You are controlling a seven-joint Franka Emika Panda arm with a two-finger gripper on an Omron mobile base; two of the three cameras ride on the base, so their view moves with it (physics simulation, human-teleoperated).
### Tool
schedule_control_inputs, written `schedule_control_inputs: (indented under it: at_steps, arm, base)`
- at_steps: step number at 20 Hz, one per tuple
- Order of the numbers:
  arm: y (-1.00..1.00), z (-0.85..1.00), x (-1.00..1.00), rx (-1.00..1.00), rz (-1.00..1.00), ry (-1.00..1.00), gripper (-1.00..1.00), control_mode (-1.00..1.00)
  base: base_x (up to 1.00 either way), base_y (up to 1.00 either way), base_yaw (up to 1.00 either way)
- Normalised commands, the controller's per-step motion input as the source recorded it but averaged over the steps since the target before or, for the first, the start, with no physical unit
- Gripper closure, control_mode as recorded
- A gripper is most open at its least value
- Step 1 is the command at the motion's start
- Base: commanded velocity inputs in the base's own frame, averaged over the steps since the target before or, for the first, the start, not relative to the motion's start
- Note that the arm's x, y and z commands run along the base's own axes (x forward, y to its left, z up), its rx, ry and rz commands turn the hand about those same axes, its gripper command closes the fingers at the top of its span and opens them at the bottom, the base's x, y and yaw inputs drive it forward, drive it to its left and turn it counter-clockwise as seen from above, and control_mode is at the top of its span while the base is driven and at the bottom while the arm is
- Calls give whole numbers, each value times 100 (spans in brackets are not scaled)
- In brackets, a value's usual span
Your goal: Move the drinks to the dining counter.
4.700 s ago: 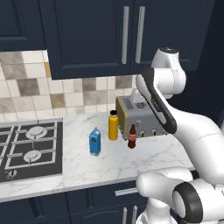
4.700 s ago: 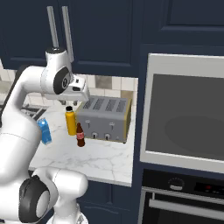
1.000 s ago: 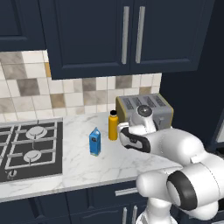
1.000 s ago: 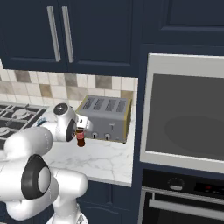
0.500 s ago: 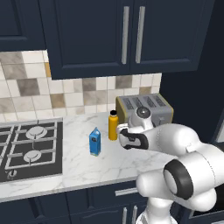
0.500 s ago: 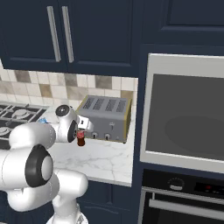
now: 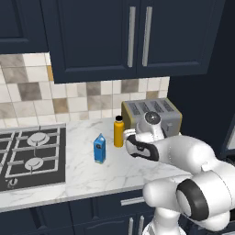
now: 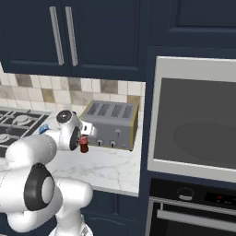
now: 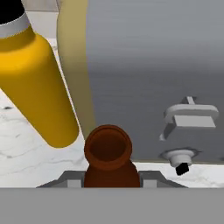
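The arm has swung down and its tool [image 9: 109,177] has closed on the cola bottle [image 9: 108,159] (beside the toaster [image 9: 153,74]).

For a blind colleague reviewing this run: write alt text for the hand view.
A brown cola bottle stands close up between the gripper fingers, its open mouth at the bottom centre of the picture. Behind it is the grey front of a steel toaster with a lever and knob, and to the left a yellow-orange bottle leans across the frame over the white marble counter.
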Motion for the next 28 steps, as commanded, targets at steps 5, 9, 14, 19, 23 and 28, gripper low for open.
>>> schedule_control_inputs:
  at_steps: [5, 9, 14, 19, 23, 28]
  arm:
    - [-13, 100, -65, 4, 8, -3, 100, -100]
    - [-26, 100, -85, 13, 5, 0, 100, -100]
    - [-8, 66, -97, 8, 7, -4, 100, -100]
    - [0, 42, -76, 1, 9, -12, 100, -100]
    - [0, 17, -39, 0, 1, -14, 100, -100]
    - [0, 0, -8, 0, 1, -3, 100, 100]
  base:
    - [0, 0, 0]
    - [0, 0, 0]
    - [0, 0, 0]
    - [0, 0, 0]
    - [0, 0, 0]
    - [0, 0, 0]
